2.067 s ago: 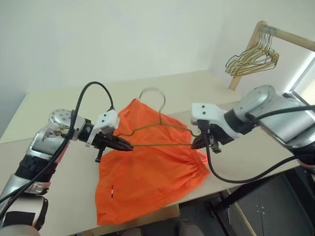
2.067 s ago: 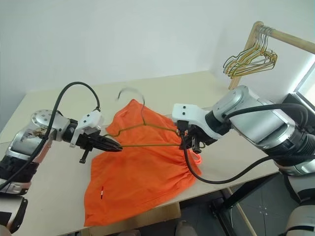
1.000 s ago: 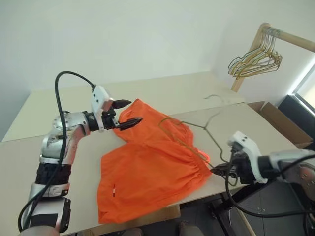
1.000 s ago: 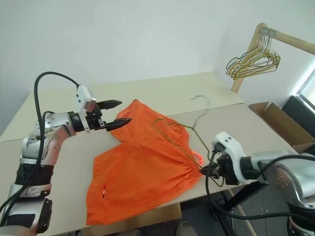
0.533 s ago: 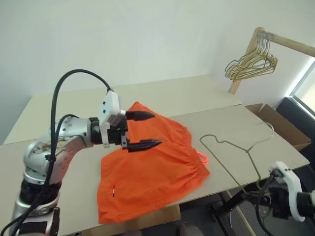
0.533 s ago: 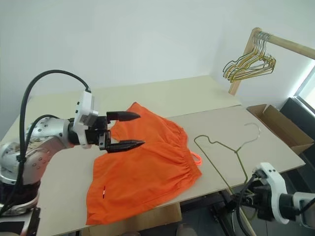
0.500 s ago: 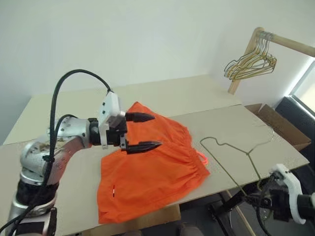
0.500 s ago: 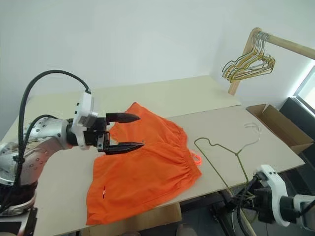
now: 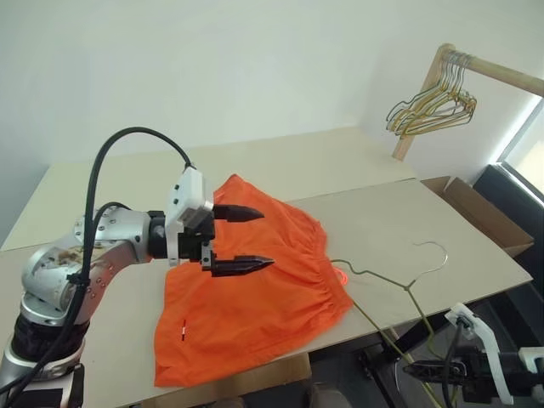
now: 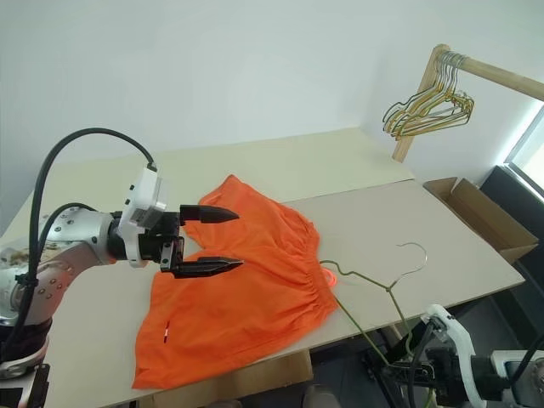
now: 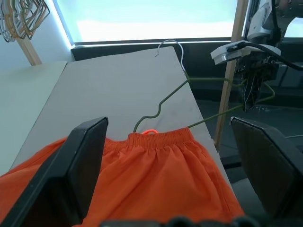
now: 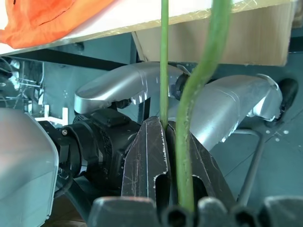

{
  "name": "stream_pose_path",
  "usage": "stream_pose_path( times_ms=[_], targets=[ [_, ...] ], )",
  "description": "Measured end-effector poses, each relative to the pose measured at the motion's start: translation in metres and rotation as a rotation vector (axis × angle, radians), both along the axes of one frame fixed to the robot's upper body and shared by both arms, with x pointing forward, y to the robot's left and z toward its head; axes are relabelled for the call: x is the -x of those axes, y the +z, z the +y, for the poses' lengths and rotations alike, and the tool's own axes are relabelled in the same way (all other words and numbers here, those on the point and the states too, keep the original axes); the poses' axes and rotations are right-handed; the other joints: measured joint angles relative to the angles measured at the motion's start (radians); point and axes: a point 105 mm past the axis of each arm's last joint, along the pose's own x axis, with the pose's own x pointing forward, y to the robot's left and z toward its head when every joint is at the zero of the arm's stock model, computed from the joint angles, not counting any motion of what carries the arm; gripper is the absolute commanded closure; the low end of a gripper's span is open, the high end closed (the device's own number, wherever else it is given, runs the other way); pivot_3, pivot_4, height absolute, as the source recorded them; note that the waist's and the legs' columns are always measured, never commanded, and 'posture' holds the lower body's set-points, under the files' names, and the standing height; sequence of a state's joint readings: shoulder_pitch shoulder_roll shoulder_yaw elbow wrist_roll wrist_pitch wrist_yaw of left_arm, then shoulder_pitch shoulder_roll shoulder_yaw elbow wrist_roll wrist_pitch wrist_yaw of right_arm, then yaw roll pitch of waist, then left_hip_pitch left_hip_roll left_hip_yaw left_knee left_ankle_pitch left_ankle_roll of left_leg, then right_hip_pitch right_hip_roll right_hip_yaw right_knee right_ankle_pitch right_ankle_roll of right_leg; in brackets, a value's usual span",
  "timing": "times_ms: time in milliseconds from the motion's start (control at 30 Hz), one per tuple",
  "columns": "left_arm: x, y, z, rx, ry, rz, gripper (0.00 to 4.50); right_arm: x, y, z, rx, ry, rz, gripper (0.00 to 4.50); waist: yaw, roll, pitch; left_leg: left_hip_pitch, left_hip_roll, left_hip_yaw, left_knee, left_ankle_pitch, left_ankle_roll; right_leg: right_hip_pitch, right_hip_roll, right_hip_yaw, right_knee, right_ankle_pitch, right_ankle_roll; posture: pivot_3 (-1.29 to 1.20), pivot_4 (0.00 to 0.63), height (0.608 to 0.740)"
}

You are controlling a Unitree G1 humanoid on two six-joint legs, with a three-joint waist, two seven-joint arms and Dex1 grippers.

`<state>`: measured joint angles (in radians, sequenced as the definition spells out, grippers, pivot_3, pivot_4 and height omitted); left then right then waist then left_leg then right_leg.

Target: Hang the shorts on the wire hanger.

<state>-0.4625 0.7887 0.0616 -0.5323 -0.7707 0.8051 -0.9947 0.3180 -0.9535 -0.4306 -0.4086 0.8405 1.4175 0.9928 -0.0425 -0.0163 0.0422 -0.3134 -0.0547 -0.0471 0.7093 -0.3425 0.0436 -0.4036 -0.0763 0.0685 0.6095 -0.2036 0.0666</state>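
While my right pincer (image 10: 399,367) sits clamped on the hanger (image 10: 367,287) off the desk (image 10: 442,229) edge, shorts (image 10: 246,289) lie flat; left pincer (image 10: 212,240) gapes above (I'd thread slowly).

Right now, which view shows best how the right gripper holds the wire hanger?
The right wrist view: the right gripper is shut on the wire hanger, wire pinched between its fingers. The eye views show the hanger's hook on the table and the gripper below its edge.

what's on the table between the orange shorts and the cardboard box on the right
Only the wire hanger, held by the right gripper, beside the shorts; bare table toward the box, per the eye views.
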Motion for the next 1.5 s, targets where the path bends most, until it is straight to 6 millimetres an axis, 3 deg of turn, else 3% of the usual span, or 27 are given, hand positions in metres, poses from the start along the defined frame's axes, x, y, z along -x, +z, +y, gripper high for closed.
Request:
stream_pose_path(
  times_ms=[233,467,767,900,1167,1333,1500],
  targets=[
    [0.001,-0.003,0.004,-0.014,0.004,-0.005,0.03,-0.008,0.006,-0.013,-0.017,-0.015,0.012,4.5,0.012,-0.001,0.003,-0.001,0.0,-0.001,0.0,0.0,0.0,-0.001,0.0,0.0,0.0,0.003,-0.006,-0.04,0.034,0.74],
    [0.0,-0.004,0.007,-0.017,0.013,-0.002,0.03,-0.001,0.015,-0.001,-0.074,0.124,0.107,4.5,0.021,-0.003,0.009,-0.001,0.001,-0.001,0.0,0.0,0.0,-0.001,0.001,-0.001,0.0,0.001,-0.001,-0.02,0.045,0.74],
    [0.003,-0.012,0.017,-0.071,0.001,0.036,0.03,-0.038,0.019,-0.001,-0.142,0.065,0.062,4.5,0.031,-0.002,0.019,-0.005,0.0,-0.002,0.0,0.0,-0.001,-0.006,-0.001,-0.002,0.0,0.004,-0.007,0.0,0.051,0.74],
    [0.002,-0.012,0.021,-0.085,0.003,0.023,0.03,-0.044,0.015,0.002,-0.154,0.043,0.079,4.5,0.039,-0.001,0.021,-0.008,0.0,-0.002,0.0,0.0,-0.001,-0.008,-0.001,-0.002,0.0,0.005,-0.008,0.01,0.052,0.74],
    [0.001,-0.011,0.022,-0.084,0.004,0.012,0.03,-0.043,0.018,-0.007,-0.151,0.004,0.1,4.5,0.051,0.001,0.022,-0.015,0.0,-0.001,0.0,0.0,-0.001,-0.017,-0.001,-0.002,0.001,0.006,-0.009,0.0,0.054,0.74],
    [-0.002,-0.012,0.023,-0.087,0.012,0.014,0.03,-0.017,0.031,-0.007,-0.096,0.16,0.163,4.5,0.052,0.005,0.025,-0.016,0.0,-0.001,0.0,0.0,-0.001,-0.018,0.0,-0.003,0.001,0.006,-0.009,-0.01,0.056,0.74],
    [-0.005,-0.009,0.023,-0.086,0.013,-0.003,0.03,-0.009,0.031,-0.018,-0.027,0.236,0.178,4.5,0.049,0.004,0.028,-0.016,0.0,0.001,0.002,0.0,-0.001,-0.018,-0.001,-0.002,0.0,0.006,-0.008,-0.01,0.055,0.74]
  ],
)
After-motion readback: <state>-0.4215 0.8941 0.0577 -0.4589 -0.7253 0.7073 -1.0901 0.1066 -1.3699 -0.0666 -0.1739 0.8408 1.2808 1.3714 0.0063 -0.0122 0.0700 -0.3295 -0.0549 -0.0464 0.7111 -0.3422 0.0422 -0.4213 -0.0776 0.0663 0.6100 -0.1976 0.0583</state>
